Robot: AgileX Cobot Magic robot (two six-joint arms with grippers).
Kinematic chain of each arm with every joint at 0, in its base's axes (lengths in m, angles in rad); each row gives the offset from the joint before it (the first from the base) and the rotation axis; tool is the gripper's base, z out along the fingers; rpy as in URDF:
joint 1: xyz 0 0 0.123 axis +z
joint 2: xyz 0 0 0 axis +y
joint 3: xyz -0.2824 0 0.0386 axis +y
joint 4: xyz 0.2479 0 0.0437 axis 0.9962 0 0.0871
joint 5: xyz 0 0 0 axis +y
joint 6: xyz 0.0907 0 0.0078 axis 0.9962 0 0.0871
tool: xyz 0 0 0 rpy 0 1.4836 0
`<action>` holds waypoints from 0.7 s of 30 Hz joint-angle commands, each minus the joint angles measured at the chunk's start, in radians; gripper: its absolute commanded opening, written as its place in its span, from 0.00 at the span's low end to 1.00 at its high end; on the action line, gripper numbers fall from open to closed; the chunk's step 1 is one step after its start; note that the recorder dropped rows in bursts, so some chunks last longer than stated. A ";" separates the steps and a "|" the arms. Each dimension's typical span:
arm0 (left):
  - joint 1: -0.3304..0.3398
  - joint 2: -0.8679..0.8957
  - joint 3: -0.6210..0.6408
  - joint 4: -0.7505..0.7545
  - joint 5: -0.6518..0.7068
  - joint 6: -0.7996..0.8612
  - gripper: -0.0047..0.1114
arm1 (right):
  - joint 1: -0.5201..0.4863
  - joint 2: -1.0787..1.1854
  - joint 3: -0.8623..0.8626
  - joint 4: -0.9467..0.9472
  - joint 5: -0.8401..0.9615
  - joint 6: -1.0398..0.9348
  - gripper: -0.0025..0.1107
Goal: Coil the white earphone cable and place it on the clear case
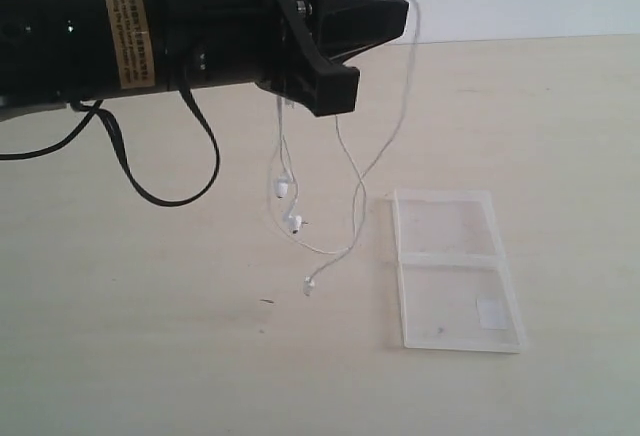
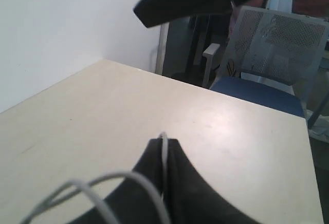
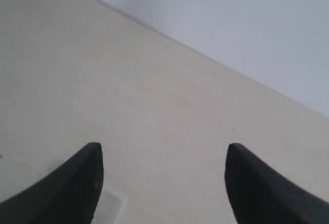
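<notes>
Exterior, left gripper point(image 1: 385, 14): matte black and angular, reaching in from the left and hovering above the pale table point(image 1: 150, 336).
Exterior, cable point(image 1: 283, 188): thin white wire, draping over that gripper and dangling in loose loops, with the rounded earbuds hanging left of the case.
Exterior, case point(image 1: 455, 271): flat clear plastic in two square halves, lying on the table apart from the cable.
Left wrist, jaws: pressing together on the cable.
Right wrist, right gripper point(image 3: 162, 152): dark tapered fingers standing wide apart, gripping nothing.

Black left tool point(image 2: 164, 149), white earphone cable point(image 1: 359, 188), clear case point(image 1: 452, 256), beige table point(image 1: 150, 346), yellow label point(image 1: 130, 36)
</notes>
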State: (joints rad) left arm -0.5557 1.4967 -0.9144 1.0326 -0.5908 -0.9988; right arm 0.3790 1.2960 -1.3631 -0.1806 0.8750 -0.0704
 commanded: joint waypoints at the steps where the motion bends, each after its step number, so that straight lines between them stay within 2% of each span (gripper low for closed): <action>1: -0.002 -0.016 -0.008 0.054 0.034 -0.027 0.04 | -0.004 -0.087 0.171 0.053 -0.315 -0.064 0.59; 4: -0.002 -0.028 -0.008 0.062 0.036 -0.027 0.04 | -0.006 -0.168 0.305 0.053 -0.526 -0.082 0.59; 6: -0.002 -0.038 -0.008 0.062 0.036 -0.027 0.04 | -0.006 -0.213 0.369 0.081 -0.602 -0.116 0.58; 12: -0.002 -0.075 -0.008 0.121 0.029 -0.087 0.04 | -0.006 -0.254 0.508 0.330 -0.676 -0.271 0.54; 15: -0.002 -0.094 -0.008 0.220 0.025 -0.162 0.04 | -0.006 -0.246 0.534 0.577 -0.672 -0.458 0.54; 21: 0.028 -0.143 -0.008 0.385 0.031 -0.274 0.04 | -0.006 -0.234 0.520 1.113 -0.548 -1.050 0.54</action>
State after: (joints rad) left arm -0.5506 1.3817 -0.9144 1.3583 -0.5592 -1.2135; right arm 0.3790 1.0544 -0.8301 0.6799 0.2647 -0.8359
